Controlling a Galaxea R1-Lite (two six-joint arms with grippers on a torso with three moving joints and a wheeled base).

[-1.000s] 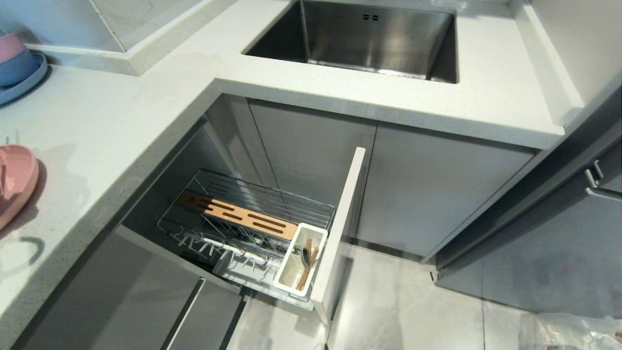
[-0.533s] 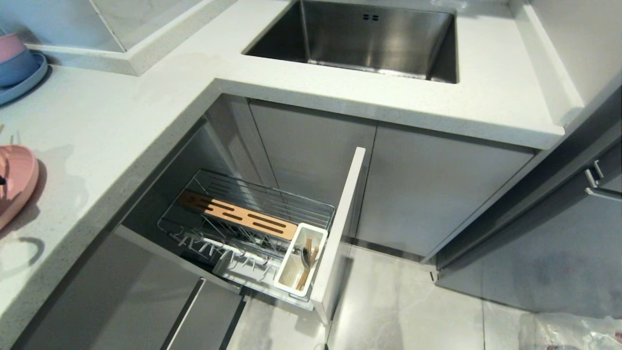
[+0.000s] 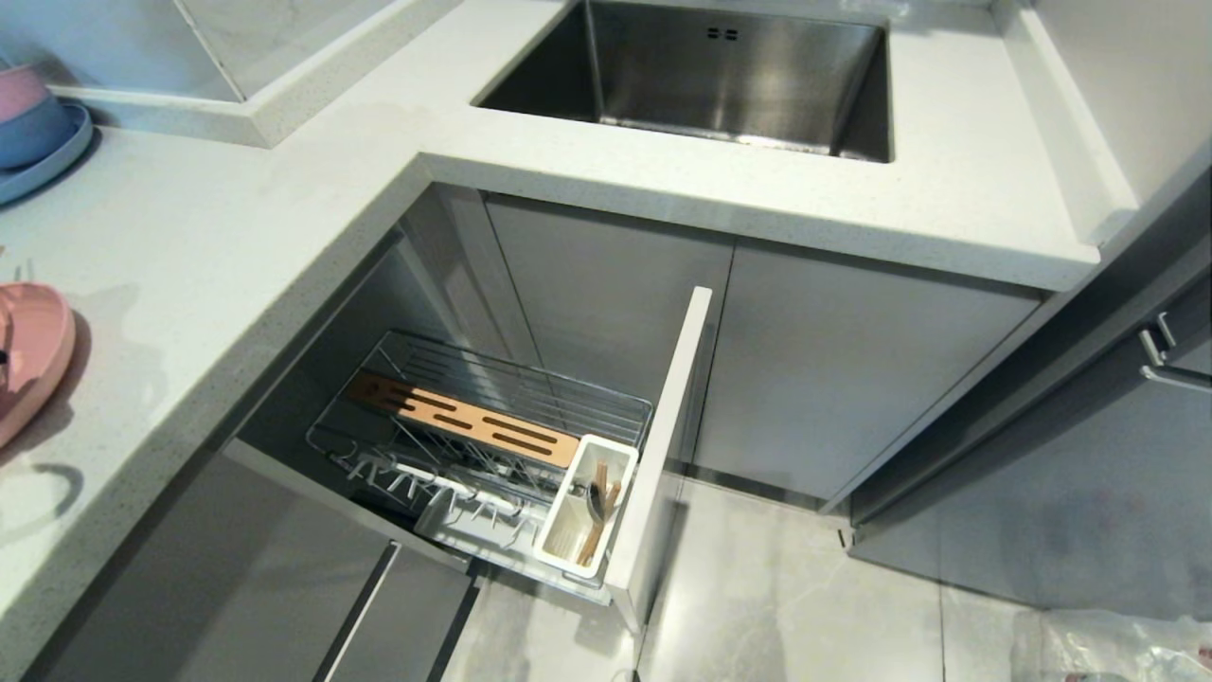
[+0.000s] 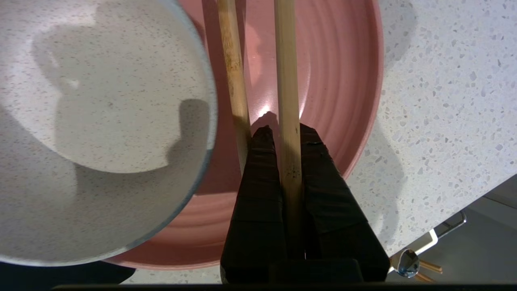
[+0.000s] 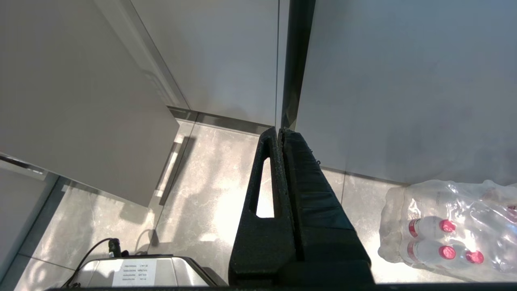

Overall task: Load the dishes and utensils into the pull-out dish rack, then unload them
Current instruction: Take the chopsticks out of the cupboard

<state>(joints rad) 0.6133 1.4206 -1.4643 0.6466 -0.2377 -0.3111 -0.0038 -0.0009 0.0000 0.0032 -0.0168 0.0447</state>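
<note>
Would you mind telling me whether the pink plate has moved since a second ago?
No. In the head view the pink plate keeps its place on the counter, at the same distance from the blue plate.

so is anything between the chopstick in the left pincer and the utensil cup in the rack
Nothing visible does. The left pincer is shut on one chopstick over the pink plate, and the utensil cup stands open-topped in the pulled-out rack. A spoon and other chopsticks already sit in it.
</note>
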